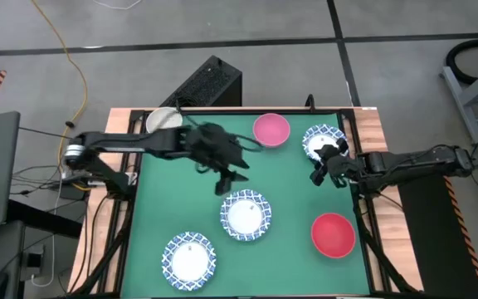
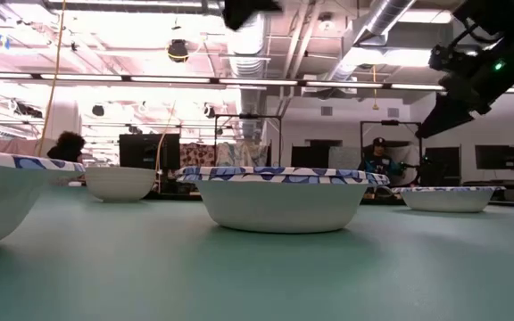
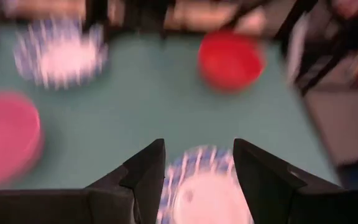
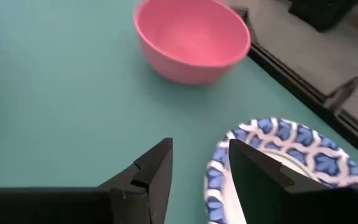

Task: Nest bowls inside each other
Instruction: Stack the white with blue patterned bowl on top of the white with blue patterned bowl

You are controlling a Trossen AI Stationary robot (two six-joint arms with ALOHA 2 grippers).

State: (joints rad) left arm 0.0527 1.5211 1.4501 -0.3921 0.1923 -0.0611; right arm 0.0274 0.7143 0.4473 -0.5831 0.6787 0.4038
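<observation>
The right gripper [image 4: 201, 168], fingers parted and empty, straddles the rim of the blue-rimmed bowl [image 1: 323, 139] at the table's two o'clock, seemingly to pinch and lift it for nesting. The left gripper [image 3: 197, 171], partly open and empty, hovers above the centre bowl [image 1: 245, 214], with the pink bowl [image 1: 271, 129] at its one o'clock, the red bowl [image 1: 333, 233] at four and another blue-rimmed bowl [image 1: 189, 258] at seven.

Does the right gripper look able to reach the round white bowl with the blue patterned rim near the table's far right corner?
Probably yes: the right gripper is open right beside that blue-rimmed white bowl, nothing between them.
</observation>
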